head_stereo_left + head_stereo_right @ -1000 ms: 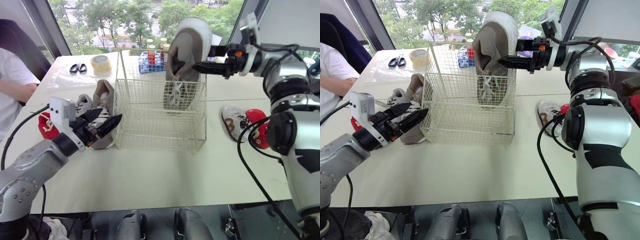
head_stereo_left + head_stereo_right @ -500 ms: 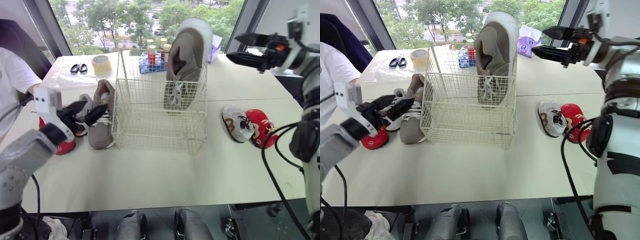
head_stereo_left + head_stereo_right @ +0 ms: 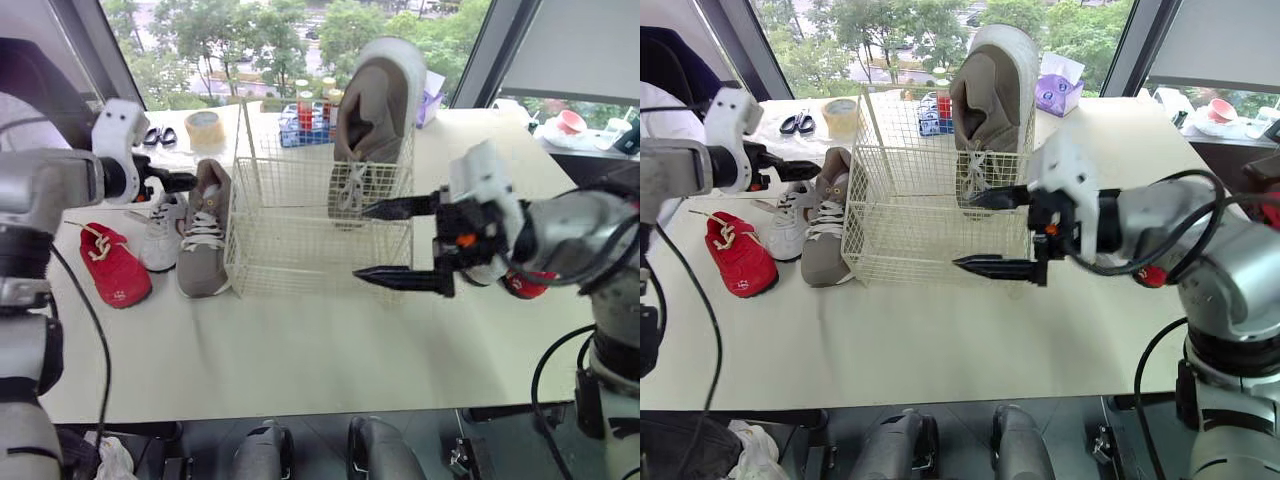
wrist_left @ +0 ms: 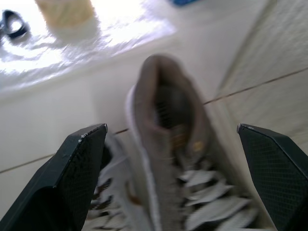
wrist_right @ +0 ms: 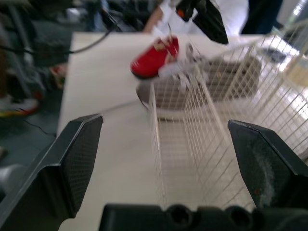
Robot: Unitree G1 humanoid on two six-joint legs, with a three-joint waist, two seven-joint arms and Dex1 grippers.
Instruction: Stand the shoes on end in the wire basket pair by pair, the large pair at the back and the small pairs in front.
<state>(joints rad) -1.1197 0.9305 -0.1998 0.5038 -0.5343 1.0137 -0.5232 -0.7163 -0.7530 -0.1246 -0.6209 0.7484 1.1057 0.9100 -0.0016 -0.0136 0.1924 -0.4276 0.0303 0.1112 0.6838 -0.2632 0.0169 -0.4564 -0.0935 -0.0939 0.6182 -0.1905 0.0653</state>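
The wire basket [image 3: 320,255] stands mid-table. One large taupe shoe [image 3: 375,110] stands on end in its back right corner. Its mate [image 3: 203,240] lies flat on the table left of the basket, beside a small white shoe [image 3: 160,235] and a small red shoe [image 3: 115,268]. My left gripper [image 3: 185,182] hovers open over the lying taupe shoe's heel [image 4: 168,106], which sits between the fingers without touching them. My right gripper [image 3: 360,241] hangs open and empty in front of the basket's right half. Part of another red shoe [image 3: 522,287] peeks from behind the right arm.
At the table's back lie scissors [image 3: 155,135], a tape roll [image 3: 203,125], a blue tray of bottles [image 3: 305,112] and a purple tissue pack [image 3: 1060,95]. A person in a white shirt [image 3: 658,97] sits at the far left.
My right gripper came across from right of the basket to just in front of it. My left gripper swung back from the table's front to above the lying taupe shoe's heel.
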